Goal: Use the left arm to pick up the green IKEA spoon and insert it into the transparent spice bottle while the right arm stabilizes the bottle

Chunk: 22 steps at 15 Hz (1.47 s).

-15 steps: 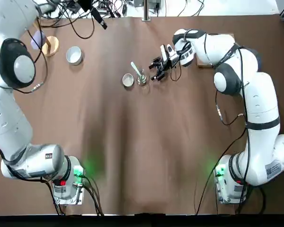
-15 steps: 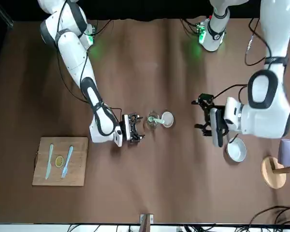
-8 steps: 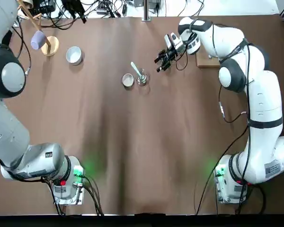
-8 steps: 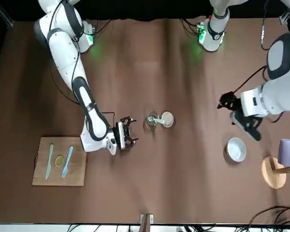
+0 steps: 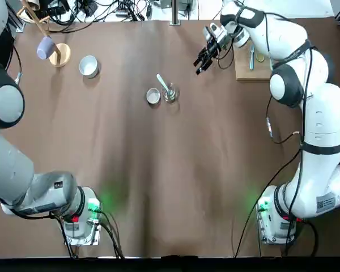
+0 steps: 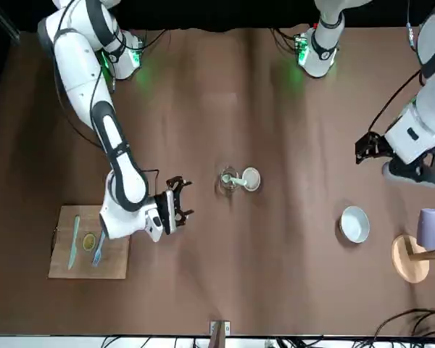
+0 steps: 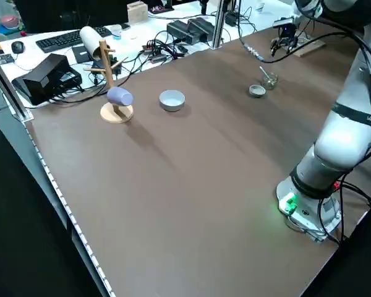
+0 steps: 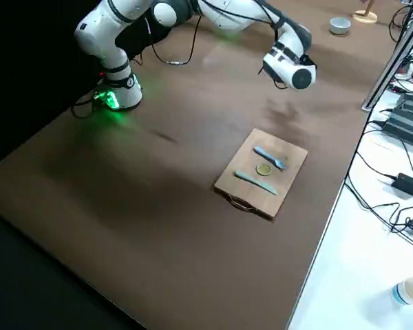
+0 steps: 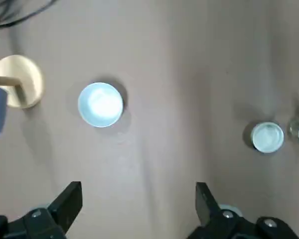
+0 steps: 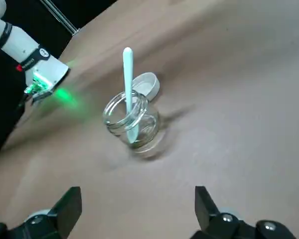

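1. Mint-green plastic spoon [image 10: 128, 94]: stood bowl-down inside the small clear glass jar [image 10: 132, 124], handle leaning out over the rim. Also seen in the top view, spoon [image 5: 164, 86] in jar [image 5: 170, 95].
2. Clear glass jar: set upright on the brown table [image 5: 175, 187] near its middle, towards the far edge; touched by neither gripper.
3. Round metal-rimmed tin [image 5: 153, 96]: placed just beside the jar, on the robot's left of it.
4. Right gripper [image 5: 204, 56]: fingers spread apart, nothing held; raised beyond the jar and to the robot's right of it, near the far edge. In the right wrist view the jar is seen well ahead of the parted fingers [image 10: 70, 206], not between them.
5. Left gripper [image 6: 373, 147]: fingers spread wide in the left wrist view [image 9: 70, 204], nothing held; carried high at the robot's left edge, well apart from the jar.
6. White bowl [image 5: 89, 66] and wooden mug stand with lilac mug [image 5: 48, 48]: grouped at the far left corner.
7. Wooden board [image 6: 88, 243]: laid at the far right, bearing a pale blue knife [image 6: 73, 241] and fork [image 6: 101, 241].
8. Open room: bare brown surface is shown around the jar on the near side.
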Motion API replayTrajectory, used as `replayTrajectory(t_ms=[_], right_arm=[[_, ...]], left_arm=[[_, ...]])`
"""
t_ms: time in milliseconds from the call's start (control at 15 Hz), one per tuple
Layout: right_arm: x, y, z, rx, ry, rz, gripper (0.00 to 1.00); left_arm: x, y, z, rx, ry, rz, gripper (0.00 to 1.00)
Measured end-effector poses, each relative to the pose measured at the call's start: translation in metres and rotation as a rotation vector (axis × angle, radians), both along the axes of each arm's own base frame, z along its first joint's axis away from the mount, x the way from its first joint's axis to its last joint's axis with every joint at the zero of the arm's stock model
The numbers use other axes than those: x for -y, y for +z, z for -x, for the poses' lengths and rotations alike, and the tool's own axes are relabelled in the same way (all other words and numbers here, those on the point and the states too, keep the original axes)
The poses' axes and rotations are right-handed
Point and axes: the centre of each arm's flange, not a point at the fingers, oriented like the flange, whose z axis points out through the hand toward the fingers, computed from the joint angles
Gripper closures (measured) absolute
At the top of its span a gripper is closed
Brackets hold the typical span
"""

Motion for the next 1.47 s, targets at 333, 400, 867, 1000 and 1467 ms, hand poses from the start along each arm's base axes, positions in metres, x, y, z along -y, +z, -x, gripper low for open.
replayTrajectory(t_ms=[333, 400, 867, 1000, 1467], right_arm=[[0.030, 0.052, -0.015, -0.192, -0.058, 0.244, 0.00], [0.035, 0.058, -0.017, -0.210, -0.073, 0.294, 0.00], [0.058, 0.152, -0.043, -0.262, -0.339, 0.531, 0.01], [0.066, 0.187, -0.047, -0.250, -0.427, 0.589, 0.00], [0.098, 0.317, -0.023, -0.199, -0.786, 0.845, 0.00]], left_arm=[[0.007, 0.027, 0.015, 0.040, 0.024, -0.019, 0.00], [0.008, 0.028, 0.016, 0.041, 0.024, -0.019, 0.00], [-0.011, -0.026, -0.003, -0.054, 0.050, -0.017, 0.00], [-0.017, -0.032, -0.007, -0.064, 0.060, -0.015, 0.00], [-0.017, -0.014, -0.003, -0.031, 0.096, -0.010, 0.00]])
